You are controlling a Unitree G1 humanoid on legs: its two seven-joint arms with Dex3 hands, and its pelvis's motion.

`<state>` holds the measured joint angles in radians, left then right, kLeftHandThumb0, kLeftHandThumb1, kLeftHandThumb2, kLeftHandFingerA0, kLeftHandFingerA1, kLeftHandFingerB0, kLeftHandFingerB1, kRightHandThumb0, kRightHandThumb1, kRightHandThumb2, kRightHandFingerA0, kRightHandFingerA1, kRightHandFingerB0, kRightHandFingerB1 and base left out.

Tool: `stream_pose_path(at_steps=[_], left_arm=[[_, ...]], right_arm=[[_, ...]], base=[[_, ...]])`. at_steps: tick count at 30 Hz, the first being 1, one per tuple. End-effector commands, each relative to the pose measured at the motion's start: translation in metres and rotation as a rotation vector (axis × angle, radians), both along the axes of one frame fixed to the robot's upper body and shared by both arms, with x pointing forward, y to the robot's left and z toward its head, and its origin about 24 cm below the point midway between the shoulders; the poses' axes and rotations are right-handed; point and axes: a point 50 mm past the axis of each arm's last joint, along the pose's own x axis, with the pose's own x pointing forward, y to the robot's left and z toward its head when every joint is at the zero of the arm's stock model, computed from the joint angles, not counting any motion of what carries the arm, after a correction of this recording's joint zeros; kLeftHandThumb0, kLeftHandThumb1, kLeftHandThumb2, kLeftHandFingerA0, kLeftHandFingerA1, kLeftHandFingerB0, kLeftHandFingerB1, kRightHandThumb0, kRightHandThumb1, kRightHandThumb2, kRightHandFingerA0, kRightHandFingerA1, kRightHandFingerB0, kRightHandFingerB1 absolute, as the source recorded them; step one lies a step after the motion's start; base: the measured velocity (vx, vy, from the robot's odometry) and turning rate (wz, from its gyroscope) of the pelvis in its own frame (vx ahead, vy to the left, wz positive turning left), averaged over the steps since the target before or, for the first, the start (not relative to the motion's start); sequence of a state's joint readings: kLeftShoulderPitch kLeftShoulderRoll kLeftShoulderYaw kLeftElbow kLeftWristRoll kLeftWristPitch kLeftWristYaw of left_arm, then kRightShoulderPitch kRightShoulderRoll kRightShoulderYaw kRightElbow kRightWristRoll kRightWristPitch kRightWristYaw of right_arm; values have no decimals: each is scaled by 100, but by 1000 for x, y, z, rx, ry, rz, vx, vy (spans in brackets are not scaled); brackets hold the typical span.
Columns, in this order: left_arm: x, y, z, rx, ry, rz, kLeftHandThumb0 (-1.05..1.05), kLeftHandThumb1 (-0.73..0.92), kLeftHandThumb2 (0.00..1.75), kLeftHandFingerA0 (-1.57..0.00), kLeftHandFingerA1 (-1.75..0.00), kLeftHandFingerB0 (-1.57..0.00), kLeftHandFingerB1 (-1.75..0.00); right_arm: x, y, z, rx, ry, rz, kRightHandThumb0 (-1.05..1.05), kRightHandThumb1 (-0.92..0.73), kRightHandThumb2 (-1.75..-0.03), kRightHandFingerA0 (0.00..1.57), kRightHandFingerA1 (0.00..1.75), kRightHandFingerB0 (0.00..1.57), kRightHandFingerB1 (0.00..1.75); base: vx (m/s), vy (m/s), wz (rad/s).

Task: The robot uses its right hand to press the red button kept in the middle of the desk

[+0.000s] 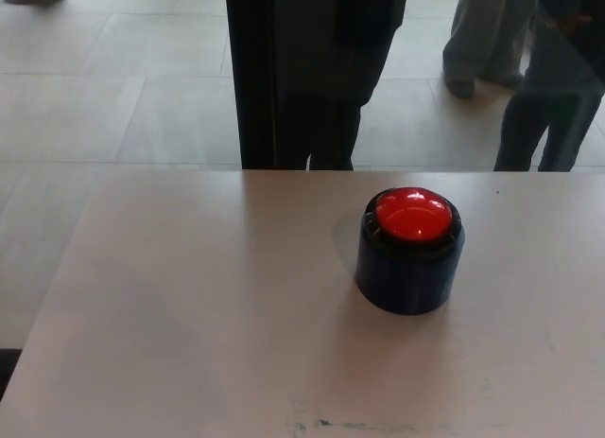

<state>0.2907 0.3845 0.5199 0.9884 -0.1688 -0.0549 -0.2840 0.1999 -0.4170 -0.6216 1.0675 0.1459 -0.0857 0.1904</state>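
Red button (413,215), a domed cap set in a dark cylindrical base (408,279), standing upright on the pale desk (189,315), right of its middle and nearer the far edge than the near one. It sits alone with bare surface all round, which presumably leaves a clear downward approach. Neither robot hand appears, so their state cannot be told; the press is judged not yet begun. Legs of people (326,97) stand beyond the far edge.
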Motion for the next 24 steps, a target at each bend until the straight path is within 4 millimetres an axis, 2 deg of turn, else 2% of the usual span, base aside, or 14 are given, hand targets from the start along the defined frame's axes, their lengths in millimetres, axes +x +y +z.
stream_pose_path(at_steps=[1,5,6,8,9,11,12,13,14,15,16,18,20,24], left_arm=[[-9,22,20,-134,-203,132,-89,63,98,0,-38,-15,-24],[-6,23,20,-127,-210,127,-78,58,98,-1,-40,-6,-29],[-4,23,21,-129,-218,129,-84,69,68,-10,-31,-12,-22],[-2,23,21,-127,-225,131,-84,69,70,-10,-31,-12,-22],[-2,22,21,-128,-228,124,-84,69,70,-9,-33,-11,-21],[-1,22,22,-127,-234,112,-86,68,70,-10,-34,-11,-21],[-1,22,22,-132,-237,125,-87,62,98,-3,-43,-9,-30],[-1,22,22,-131,-233,124,-93,66,98,0,-40,-12,-27],[-1,22,22,-139,-246,136,-82,69,66,-10,-34,-11,-23],[-1,22,21,-142,-251,160,-82,59,96,-4,-44,-5,-33],[0,22,21,-134,-246,146,-84,61,97,-3,-44,-1,-33],[-1,22,22,-133,-243,131,-91,66,98,-2,-42,-7,-30],[0,22,21,-136,-241,139,-80,60,98,-5,-45,-3,-34],[0,23,22,-143,-247,139,-91,65,97,-5,-42,-5,-34]], right_arm=[[-4,-36,36,-29,-366,-260,-86,-79,-58,27,117,8,90],[8,-51,53,-98,-453,-357,-89,-84,-57,15,125,0,96],[14,-56,61,-123,-503,-372,-42,-33,-101,26,74,7,61],[24,-61,72,-148,-575,-394,-43,-33,-100,27,75,7,61],[30,-66,79,-157,-611,-419,-89,-80,-56,15,139,0,98],[48,-76,102,-194,-711,-462,-88,-82,-53,9,134,1,94],[56,-80,114,-232,-749,-456,-85,-84,-58,10,129,2,90],[64,-84,126,-238,-815,-483,-81,-78,-61,23,134,10,94],[72,-87,138,-262,-843,-473,-81,-77,-65,39,144,12,96],[82,-90,152,-278,-902,-470,-86,-63,-104,64,117,26,81],[90,-91,165,-294,-969,-438,-77,-71,-63,57,144,22,103],[121,-89,209,-382,-1067,-355,-79,-70,-62,64,124,27,92],[131,-87,225,-398,-1109,-327,-77,-71,-62,69,113,28,86],[176,-55,300,-469,-1305,-71,-73,-69,-61,81,82,39,61]], base=[[0,0,0],[0,0,0],[0,0,0],[0,0,0],[0,0,0],[0,0,0],[0,0,0],[0,0,0],[0,0,0],[0,0,0],[0,0,0],[0,0,0],[0,0,0],[0,0,0]])
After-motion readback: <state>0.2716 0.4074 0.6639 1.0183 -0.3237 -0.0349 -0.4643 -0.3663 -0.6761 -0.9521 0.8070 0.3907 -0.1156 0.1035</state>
